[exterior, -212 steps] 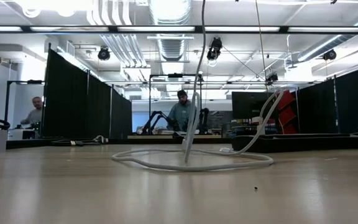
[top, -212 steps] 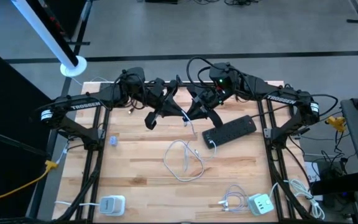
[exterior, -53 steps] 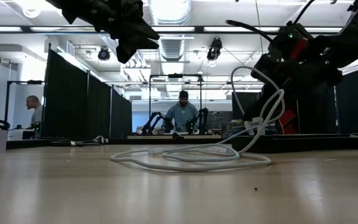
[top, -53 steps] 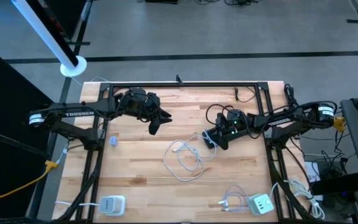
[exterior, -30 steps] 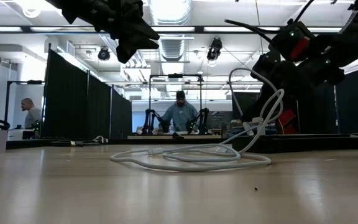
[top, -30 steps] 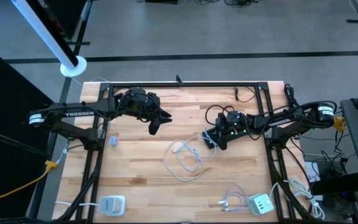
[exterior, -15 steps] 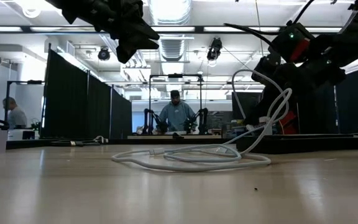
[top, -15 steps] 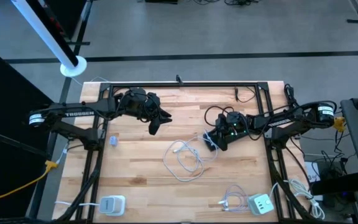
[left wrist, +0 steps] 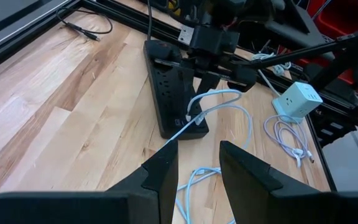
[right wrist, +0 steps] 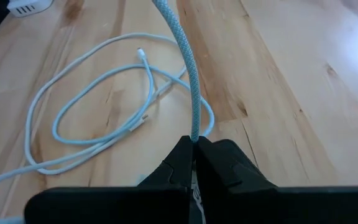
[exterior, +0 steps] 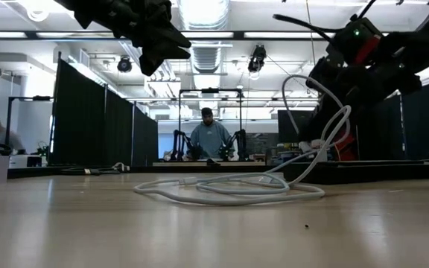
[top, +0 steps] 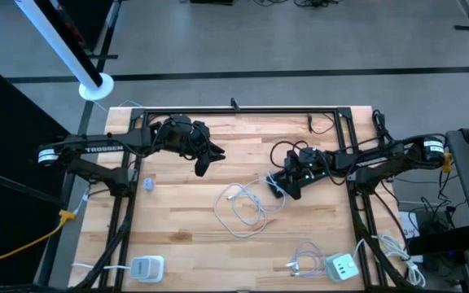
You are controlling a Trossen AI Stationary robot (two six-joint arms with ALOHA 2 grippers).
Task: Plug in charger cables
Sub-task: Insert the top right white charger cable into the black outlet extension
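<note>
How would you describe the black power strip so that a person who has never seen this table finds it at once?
Look at the wooden table from above, then at its right half, where the right gripper hovers. The black power strip lies under that arm. It is the only long, flat, dark bar with sockets; the other chargers are small white cubes near the front edge.

White charger cable point(top: 243, 210): thin, braided, in loose overlapping loops flat on wood mid-table. One end rises off table, pinched between my right gripper's point(right wrist: 195, 147) closed fingers, just above black power strip point(left wrist: 174, 87); small plug of other strand lies free among loops. Second white cable point(top: 302, 262): small tight coil near front edge, just beside white charger cube point(top: 341, 265). Black cable point(top: 322, 124): thin, curled at far edge, untouched.
</note>
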